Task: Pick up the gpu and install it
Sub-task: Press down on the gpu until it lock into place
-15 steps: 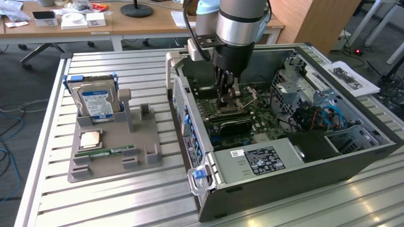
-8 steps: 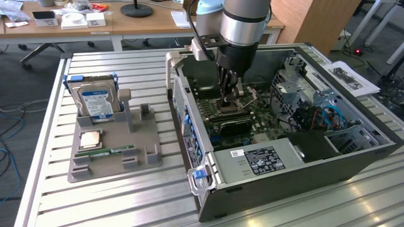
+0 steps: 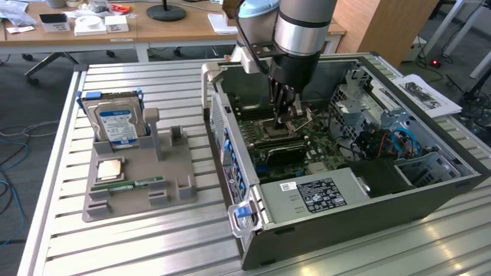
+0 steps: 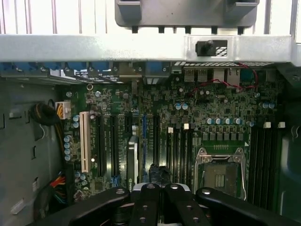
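Observation:
The gpu (image 3: 281, 150) is a dark flat card standing on edge in a slot of the motherboard (image 3: 322, 150), inside the open computer case (image 3: 345, 201). In the wrist view the gpu (image 4: 133, 157) is a thin grey strip seen edge-on beside a blue slot (image 4: 144, 141). My gripper (image 3: 282, 122) reaches down into the case well above the board, a little beyond the card, near the processor socket (image 4: 218, 172). Its black fingers (image 4: 146, 202) are shut together, and I see nothing between them. The gripper (image 4: 160, 178) hangs a little way from the card's top edge.
On the exterior view's left, a grey fixture (image 3: 172, 184) carries a hard drive with a blue label (image 3: 117, 123), a small tan square chip (image 3: 110, 168) and a green memory stick (image 3: 126, 186). The case's walls, drive cage (image 3: 368, 109) and cables (image 3: 399, 141) surround the board.

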{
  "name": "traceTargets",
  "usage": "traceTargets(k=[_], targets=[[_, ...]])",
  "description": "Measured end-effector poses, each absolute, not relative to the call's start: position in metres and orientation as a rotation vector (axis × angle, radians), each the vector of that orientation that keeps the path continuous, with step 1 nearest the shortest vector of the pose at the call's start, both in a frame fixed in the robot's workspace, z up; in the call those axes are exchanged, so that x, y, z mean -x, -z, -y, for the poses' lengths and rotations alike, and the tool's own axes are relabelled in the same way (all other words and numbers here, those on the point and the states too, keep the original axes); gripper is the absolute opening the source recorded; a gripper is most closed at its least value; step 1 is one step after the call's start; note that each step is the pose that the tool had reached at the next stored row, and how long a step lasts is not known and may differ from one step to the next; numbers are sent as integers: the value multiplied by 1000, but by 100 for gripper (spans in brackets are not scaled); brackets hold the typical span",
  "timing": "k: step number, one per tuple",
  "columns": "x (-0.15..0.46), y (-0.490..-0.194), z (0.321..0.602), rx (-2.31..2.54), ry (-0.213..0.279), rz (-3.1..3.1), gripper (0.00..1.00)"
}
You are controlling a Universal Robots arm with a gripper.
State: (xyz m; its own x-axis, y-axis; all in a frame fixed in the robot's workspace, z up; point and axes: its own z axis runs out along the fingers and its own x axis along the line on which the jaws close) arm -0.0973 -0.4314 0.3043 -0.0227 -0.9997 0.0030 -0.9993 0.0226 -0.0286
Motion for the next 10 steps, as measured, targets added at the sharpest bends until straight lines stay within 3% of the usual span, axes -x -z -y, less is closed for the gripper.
traceTargets(k=[10], targets=[[94,-304,431,2183,35,-2234,11]])
